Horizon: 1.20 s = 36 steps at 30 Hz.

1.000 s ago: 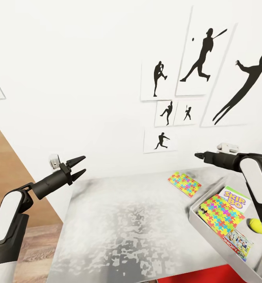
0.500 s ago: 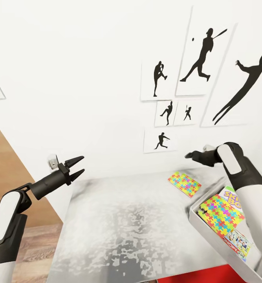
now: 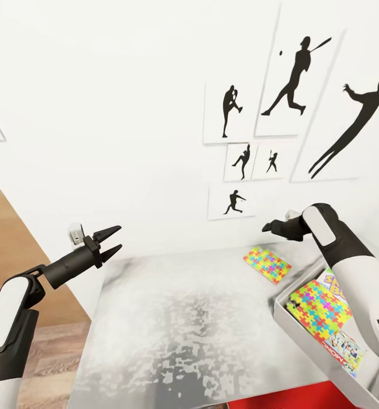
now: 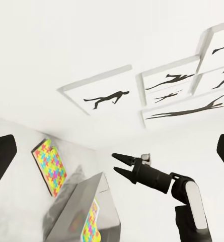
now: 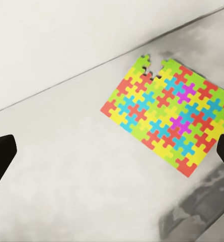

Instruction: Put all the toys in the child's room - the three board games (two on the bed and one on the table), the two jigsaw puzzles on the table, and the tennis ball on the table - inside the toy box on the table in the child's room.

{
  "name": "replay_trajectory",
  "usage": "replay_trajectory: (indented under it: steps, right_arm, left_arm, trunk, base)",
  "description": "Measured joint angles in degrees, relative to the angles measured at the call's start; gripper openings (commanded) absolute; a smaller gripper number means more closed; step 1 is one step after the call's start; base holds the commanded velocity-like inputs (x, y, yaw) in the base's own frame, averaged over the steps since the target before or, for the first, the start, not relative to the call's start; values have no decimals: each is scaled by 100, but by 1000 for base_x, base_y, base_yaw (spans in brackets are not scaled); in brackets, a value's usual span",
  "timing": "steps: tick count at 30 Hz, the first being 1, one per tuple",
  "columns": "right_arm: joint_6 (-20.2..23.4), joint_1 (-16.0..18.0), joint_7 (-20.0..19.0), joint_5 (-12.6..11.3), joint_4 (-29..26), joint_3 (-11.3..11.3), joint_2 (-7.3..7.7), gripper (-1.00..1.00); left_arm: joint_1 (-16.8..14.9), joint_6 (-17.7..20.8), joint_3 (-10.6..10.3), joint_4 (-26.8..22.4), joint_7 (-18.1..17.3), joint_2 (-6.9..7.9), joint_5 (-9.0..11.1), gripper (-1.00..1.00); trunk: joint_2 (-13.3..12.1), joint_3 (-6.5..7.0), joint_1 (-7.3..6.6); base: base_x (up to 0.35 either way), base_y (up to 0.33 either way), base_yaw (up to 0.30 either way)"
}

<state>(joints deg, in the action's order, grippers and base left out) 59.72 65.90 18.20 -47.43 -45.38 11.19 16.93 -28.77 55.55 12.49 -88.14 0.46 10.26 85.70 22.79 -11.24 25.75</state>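
Your right gripper (image 3: 267, 228) hung wide open above the loose jigsaw puzzle (image 5: 167, 119) on the table (image 3: 183, 318), while your left gripper (image 3: 112, 241) was parted and empty.

The left arm reaches forward from the near left, its white forearm rising into a dark wrist. The left tool (image 3: 112, 241) sits with its two pointed black fingers spread apart and empty. The right arm bends up from the near right, elbow high, forearm angled left and far. The right tool (image 3: 267, 227) points left; its fingers look parted in the left wrist view (image 4: 119, 165), though the head view is unclear.
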Motion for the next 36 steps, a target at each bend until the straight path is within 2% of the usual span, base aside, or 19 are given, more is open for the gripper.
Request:
replay_trajectory:
  steps: [13, 27, 36]
  right_arm:
    - [-18, 62, -25, -3, 70, 30, 16, 100]
    - [-13, 549, -10, 0, 252, 36, 26, 100]
    - [-19, 659, 10, 5, 581, 43, 13, 100]
  left_arm:
    - [0, 0, -8, 0, 18, -5, -9, 100]
    - [0, 0, -15, 5, 38, -6, -16, 100]
    - [0, 0, -14, 8, 25, -6, -12, 100]
  trunk:
    - [0, -112, 0]
    - [0, -241, 0]
    - [0, -325, 0]
  base:
    - [0, 0, 0]
    - [0, 0, 0]
    - [0, 0, 0]
